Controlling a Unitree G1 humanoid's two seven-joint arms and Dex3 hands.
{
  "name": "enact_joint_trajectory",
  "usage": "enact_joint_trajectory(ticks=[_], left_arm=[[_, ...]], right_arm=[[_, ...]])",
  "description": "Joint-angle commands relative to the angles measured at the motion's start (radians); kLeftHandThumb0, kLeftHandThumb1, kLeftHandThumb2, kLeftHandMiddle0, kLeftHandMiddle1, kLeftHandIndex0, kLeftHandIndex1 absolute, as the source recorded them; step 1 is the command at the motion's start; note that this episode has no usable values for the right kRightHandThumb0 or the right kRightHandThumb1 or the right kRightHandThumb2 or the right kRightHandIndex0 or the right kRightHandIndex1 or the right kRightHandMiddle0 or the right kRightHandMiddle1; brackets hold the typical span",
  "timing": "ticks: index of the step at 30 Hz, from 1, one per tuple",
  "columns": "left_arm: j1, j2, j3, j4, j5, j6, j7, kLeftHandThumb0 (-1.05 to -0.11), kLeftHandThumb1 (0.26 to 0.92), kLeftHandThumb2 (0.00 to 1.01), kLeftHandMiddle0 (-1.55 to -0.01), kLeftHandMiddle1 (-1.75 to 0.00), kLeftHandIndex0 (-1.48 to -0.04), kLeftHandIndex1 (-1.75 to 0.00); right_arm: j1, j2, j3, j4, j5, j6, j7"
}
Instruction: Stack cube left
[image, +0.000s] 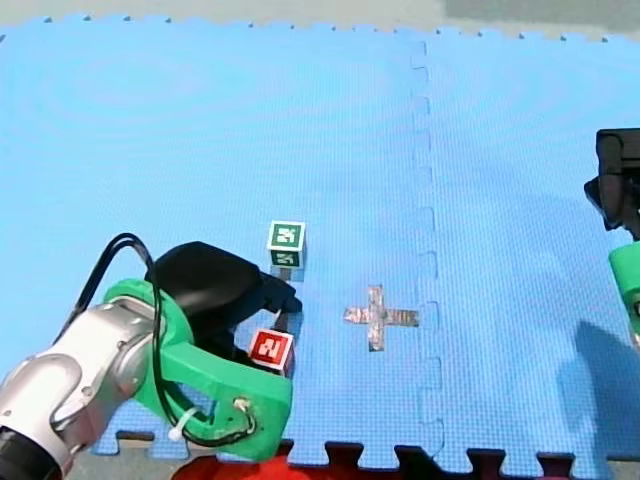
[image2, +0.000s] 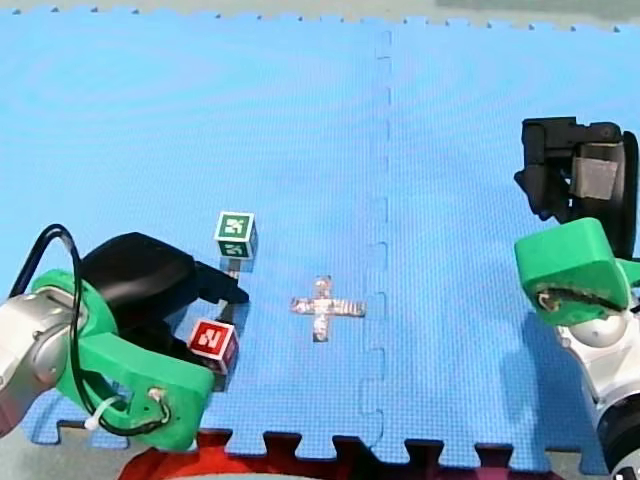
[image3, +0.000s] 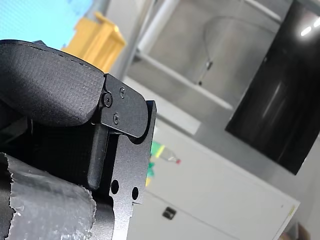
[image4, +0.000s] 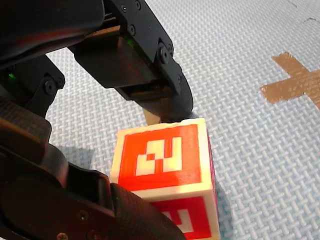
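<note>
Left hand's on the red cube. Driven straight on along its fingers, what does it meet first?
Probably nothing solid: the left hand, closed on the red cube, points across mat toward the tape cross. The green cube sits just beside that line; clearance unclear. The right hand is at the mat's right edge.

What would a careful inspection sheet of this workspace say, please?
Surface: blue foam mat of joined tiles, with a tape cross.
Job's things: green cube sits on the mat; red cube lies nearer the robot, apart from it.
Clutter: nothing seen.
Hands: left hand has fingers on the red cube; right hand is at the mat's right side, no cube at it.
Cables: black cable loops at the left wrist.
Surroundings: red object past the mat's near edge.
</note>
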Motion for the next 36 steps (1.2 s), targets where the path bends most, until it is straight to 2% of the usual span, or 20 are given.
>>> enact_joint_trajectory(ticks=[1, 3, 9, 13, 21, 31, 33, 35, 36], left_arm=[[0.001, -0.001, -0.011, 0.015, 0.014, 0.000, 0.010, -0.327, 0.774, 0.02, -0.94, -1.75, -1.32, -0.15], [-0.004, 0.000, -0.014, 0.028, 0.014, -0.013, 0.033, -0.323, 0.794, 0.02, -0.95, -1.75, -1.36, -0.14], [-0.012, 0.010, -0.012, 0.060, 0.009, -0.067, 0.092, -0.383, 0.805, 0.01, -0.96, -1.75, -1.31, -0.06], [-0.009, 0.006, -0.005, 0.077, 0.001, -0.094, 0.139, -0.405, 0.808, 0.01, -0.93, -1.75, -1.30, -0.04], [-0.011, 0.008, -0.009, 0.154, 0.028, -0.184, 0.329, -0.423, 0.815, 0.01, -0.89, -1.74, -1.28, -0.02], [-0.030, -0.004, -0.020, 0.229, 0.038, -0.230, 0.427, -0.429, 0.828, 0.00, -0.88, -1.73, -1.27, -0.01], [-0.025, -0.001, -0.001, 0.193, 0.007, -0.236, 0.402, -0.433, 0.830, 0.00, -0.88, -1.73, -1.27, -0.01], [-0.010, 0.012, 0.031, 0.093, -0.045, -0.220, 0.319, -0.438, 0.832, 0.00, -0.88, -1.73, -1.27, 0.00], [0.005, 0.017, 0.051, 0.004, -0.079, -0.179, 0.241, -0.439, 0.832, 0.00, -0.88, -1.72, -1.27, 0.00]], right_arm=[[0.004, -0.006, -0.005, -0.005, 0.004, 0.001, 0.002], [0.005, -0.006, -0.006, -0.007, 0.005, 0.000, 0.004], [0.011, -0.004, -0.008, -0.015, 0.006, 0.003, 0.007], [0.013, -0.003, -0.008, -0.014, 0.005, 0.002, 0.008], [0.014, -0.001, -0.007, -0.011, -0.001, 0.007, 0.001], [0.011, 0.000, -0.002, 0.005, -0.011, 0.008, -0.007], [0.007, 0.000, 0.002, 0.017, -0.017, 0.008, -0.015], [0.001, 0.000, 0.005, 0.031, -0.021, 0.007, -0.020], [-0.001, 0.000, 0.005, 0.036, -0.022, 0.006, -0.021]])
